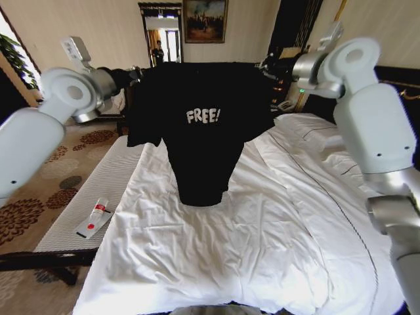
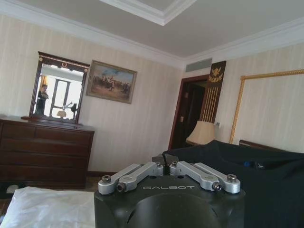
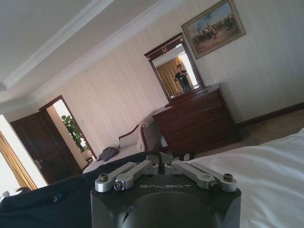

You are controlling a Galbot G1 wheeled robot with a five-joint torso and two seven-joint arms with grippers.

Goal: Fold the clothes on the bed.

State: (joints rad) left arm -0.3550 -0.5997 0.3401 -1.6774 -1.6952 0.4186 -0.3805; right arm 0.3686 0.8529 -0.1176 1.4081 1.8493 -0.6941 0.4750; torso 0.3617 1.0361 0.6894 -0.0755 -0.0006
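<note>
A black T-shirt (image 1: 200, 131) with white "FREE!" lettering hangs in the air over the bed (image 1: 262, 236), spread wide and held up by both shoulders. My left gripper (image 1: 136, 73) is shut on its left shoulder, and my right gripper (image 1: 268, 67) is shut on its right shoulder. Its hem dangles just above the white duvet. In the left wrist view my left gripper (image 2: 165, 164) pinches the black cloth (image 2: 266, 185). The right wrist view has my right gripper (image 3: 159, 160) closed on the dark fabric (image 3: 52, 204).
A pale cushioned bench (image 1: 98, 197) runs along the bed's left side with a small white and red item (image 1: 94, 219) on it. White pillows (image 1: 308, 128) lie at the right. A dark dresser (image 2: 45, 152) with a mirror stands against the far wall.
</note>
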